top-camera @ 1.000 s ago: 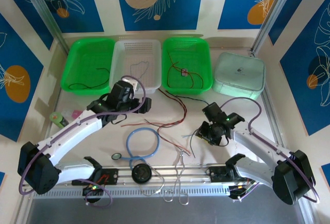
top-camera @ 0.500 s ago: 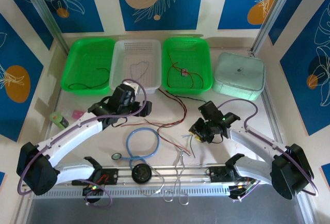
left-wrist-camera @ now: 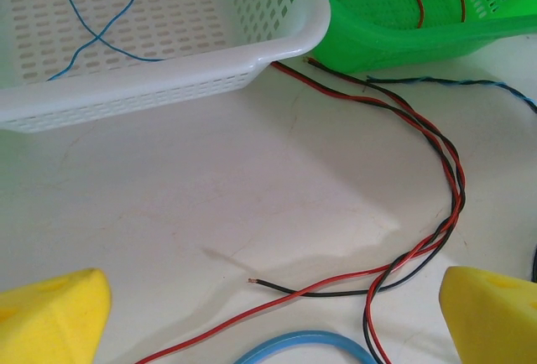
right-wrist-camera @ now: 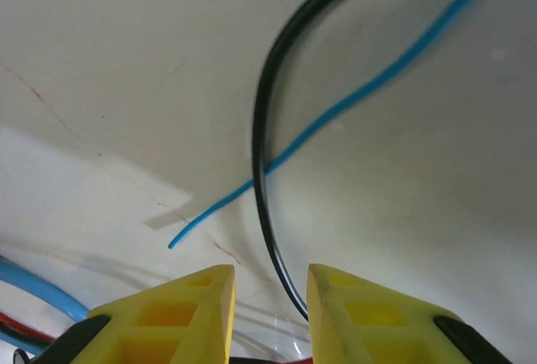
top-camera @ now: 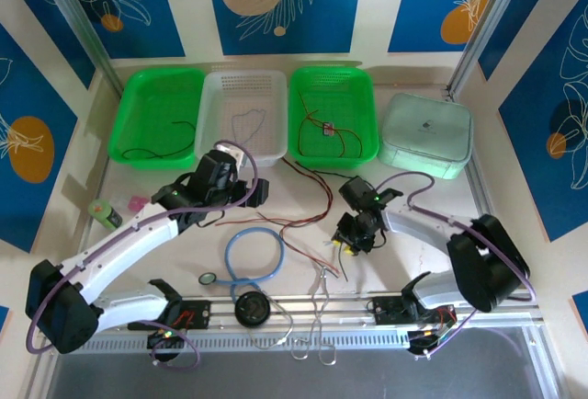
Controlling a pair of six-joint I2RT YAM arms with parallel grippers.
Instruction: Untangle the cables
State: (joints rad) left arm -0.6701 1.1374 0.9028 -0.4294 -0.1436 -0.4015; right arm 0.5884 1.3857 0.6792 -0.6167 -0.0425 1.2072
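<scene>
On table [left-wrist-camera: 210, 171], red-black cables [left-wrist-camera: 458, 181] run far-to-near — right jaws narrowly parted astride black cable [right-wrist-camera: 255, 163], left jaws wide.

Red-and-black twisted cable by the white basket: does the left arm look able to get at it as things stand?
Probably yes. The left gripper hangs open above the red-and-black twisted cable, which lies on bare table with nothing covering it.

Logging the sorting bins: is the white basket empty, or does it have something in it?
Not empty. A thin blue wire lies inside the white basket, its strands crossing on the perforated floor.
</scene>
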